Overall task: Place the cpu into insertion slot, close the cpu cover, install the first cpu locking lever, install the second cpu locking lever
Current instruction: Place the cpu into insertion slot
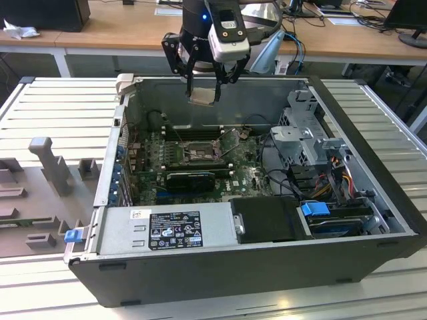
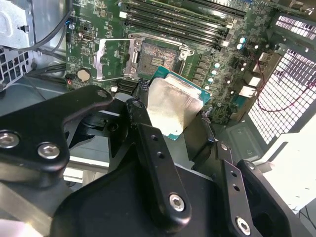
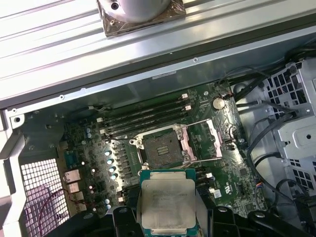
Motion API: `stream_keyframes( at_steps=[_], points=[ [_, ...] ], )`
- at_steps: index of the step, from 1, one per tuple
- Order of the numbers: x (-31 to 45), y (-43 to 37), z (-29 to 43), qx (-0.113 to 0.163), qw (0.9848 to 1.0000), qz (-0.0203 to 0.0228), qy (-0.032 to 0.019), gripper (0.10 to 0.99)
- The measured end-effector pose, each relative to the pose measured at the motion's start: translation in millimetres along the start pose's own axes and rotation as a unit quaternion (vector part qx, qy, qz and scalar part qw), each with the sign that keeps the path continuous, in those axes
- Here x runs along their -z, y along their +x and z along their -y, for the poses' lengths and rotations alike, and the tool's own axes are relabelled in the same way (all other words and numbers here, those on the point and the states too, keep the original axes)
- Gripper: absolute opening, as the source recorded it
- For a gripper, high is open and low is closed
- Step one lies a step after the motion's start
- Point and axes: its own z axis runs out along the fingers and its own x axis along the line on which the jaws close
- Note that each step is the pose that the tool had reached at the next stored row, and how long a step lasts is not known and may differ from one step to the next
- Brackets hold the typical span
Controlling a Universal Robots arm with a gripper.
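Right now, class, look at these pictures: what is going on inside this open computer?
The robot arm's gripper holds the cpu above the open computer case. Down on the motherboard the insertion slot is empty, and the cpu cover is swung open beside it. So the chip is not yet placed, and nothing has been closed.

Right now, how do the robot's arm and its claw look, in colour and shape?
The claw is matte black, built of flat jointed link bars fastened with silver screws. Beside it sits a silver-grey camera box with two orange-ringed round openings, and a small blue light glows on the dark wrist.
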Motion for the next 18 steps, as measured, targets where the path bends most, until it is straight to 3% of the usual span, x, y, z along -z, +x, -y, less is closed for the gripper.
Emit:
stream_keyframes(
  at_steps=[15, 18],
  points=[
    [0.0, 0.0, 0.0, -0.019, 0.9998, 0.0016, -0.0005, 0.533],
    [-0.1, 0.0, 0.0, -0.035, 0.9994, 0.0030, -0.0009, 0.533]
  ],
)
